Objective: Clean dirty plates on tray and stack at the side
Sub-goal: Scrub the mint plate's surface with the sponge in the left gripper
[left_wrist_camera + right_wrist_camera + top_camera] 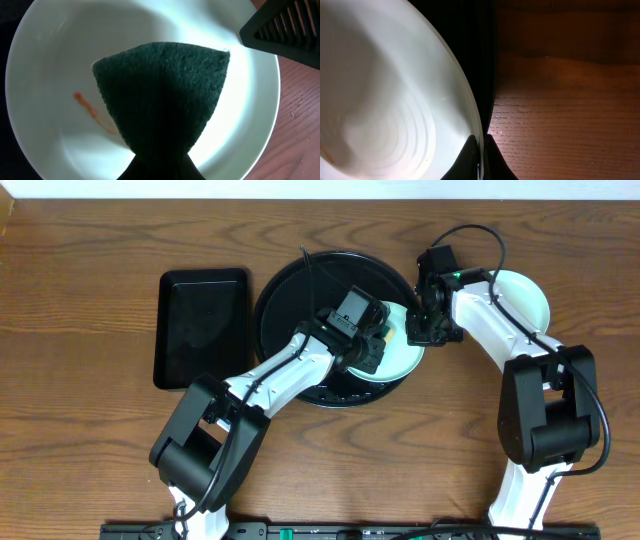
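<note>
Blurred, shadowed wrist views; glaring plate [250, 100]

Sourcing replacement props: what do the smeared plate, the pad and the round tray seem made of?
Plate: smooth pale mint with soft sheen, likely plastic or melamine, maybe glazed ceramic. Pad: dark green, matte, fuzzy fibres, a synthetic scouring pad. Tray: glossy black with highlights, probably plastic.

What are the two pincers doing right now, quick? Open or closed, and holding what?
Left pincer: closed, holding the green scrub pad.
Right pincer: closed, pinching the mint plate by its rim.
</note>
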You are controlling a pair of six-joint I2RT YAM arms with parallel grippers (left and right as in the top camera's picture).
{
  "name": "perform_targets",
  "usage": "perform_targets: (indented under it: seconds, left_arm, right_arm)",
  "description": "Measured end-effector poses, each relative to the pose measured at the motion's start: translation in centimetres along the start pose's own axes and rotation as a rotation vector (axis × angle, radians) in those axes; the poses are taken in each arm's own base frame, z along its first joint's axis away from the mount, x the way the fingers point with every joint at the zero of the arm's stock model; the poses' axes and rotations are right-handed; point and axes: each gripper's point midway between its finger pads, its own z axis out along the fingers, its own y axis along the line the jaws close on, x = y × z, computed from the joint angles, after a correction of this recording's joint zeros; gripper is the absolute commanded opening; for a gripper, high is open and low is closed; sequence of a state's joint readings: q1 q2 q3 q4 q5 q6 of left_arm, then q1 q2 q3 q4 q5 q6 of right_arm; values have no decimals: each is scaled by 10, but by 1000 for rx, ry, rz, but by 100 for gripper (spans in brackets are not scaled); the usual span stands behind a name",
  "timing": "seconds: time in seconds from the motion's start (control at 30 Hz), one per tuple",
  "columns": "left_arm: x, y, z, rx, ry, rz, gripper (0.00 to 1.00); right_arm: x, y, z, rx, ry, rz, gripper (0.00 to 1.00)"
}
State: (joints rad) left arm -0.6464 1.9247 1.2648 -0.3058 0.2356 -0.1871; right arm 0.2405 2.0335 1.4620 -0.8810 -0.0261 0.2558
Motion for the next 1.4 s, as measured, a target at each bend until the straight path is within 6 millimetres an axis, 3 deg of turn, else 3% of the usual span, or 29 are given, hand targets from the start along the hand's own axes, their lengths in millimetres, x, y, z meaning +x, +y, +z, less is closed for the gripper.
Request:
perform_targets:
  seconds: [0.47, 0.8, 1.4]
  left_arm:
    - [5, -6, 4, -15, 3, 21, 7]
    - [19, 6, 26, -49, 48, 14, 7]
    - [9, 12, 27, -97, 2, 23, 7]
  right_arm:
    - [0, 0, 0, 0, 0, 0, 1]
    - [0, 0, -1, 0, -1, 0, 1]
    - [-1, 0, -1, 1, -7, 0, 1]
